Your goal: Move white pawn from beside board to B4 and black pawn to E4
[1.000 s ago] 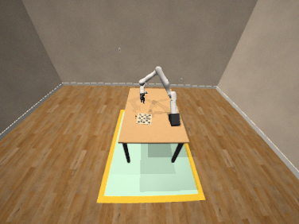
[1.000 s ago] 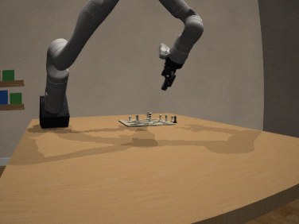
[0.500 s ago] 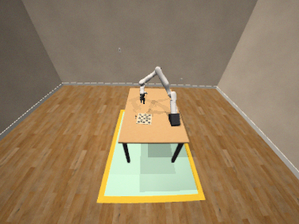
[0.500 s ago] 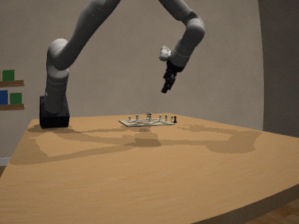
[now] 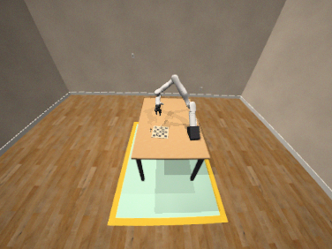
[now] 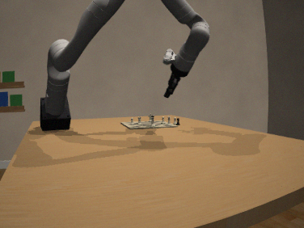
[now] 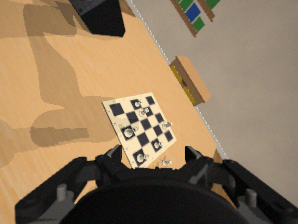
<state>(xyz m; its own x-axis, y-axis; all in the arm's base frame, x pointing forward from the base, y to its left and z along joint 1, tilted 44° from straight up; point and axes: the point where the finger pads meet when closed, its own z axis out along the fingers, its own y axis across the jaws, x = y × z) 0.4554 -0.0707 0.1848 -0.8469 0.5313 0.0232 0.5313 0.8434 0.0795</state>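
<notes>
The small chessboard [image 5: 160, 132] lies mid-table and carries several small pieces; it also shows in the side view [image 6: 150, 124] and the wrist view [image 7: 140, 128]. A white pawn [image 7: 166, 162] stands on the table just off the board's near edge. In the side view a white pawn [image 6: 175, 120] and a black pawn [image 6: 178, 120] stand at the board's right end. I cannot make out the black pawn in the wrist view. My gripper [image 6: 167, 95] [image 5: 158, 110] hangs high above the table, short of the board, open and empty; it also shows in the overview. Its fingers frame the board's near edge.
The robot's black base [image 5: 193, 132] stands on the table right of the board, also in the wrist view [image 7: 102, 17]. A wooden box [image 7: 192, 82] sits beyond the table's edge. Wall shelves hold coloured blocks [image 6: 10, 93].
</notes>
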